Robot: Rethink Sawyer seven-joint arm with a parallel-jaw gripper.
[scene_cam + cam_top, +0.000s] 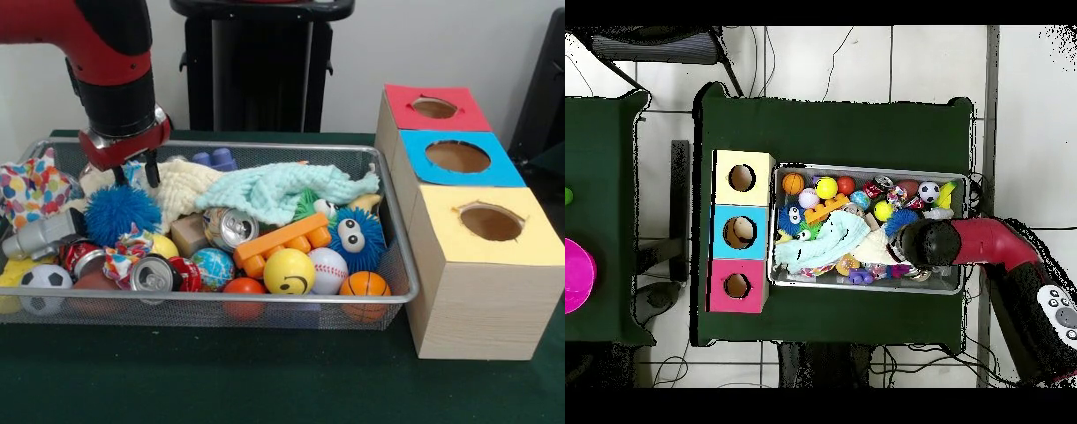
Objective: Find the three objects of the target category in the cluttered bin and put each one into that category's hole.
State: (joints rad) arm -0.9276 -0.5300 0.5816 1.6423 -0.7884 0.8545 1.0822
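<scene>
Gripper (135, 173) fingertips (one half-hidden) in front of cloth (181, 190)

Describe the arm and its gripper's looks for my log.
The arm has glossy red rounded shells joined by black cylindrical sections. The wrist ends in a red collar with a silver band. The gripper carries two short, dark, thin jaws. No cables show, but a paw-print marking does. In the overhead view, the arm also reads red and black.

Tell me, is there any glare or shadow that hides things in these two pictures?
Front view: the can tops catch soft glints, and the yellow box's hole is light brown inside. Overhead view: the arm covers the claw and the bin beneath it.
</scene>
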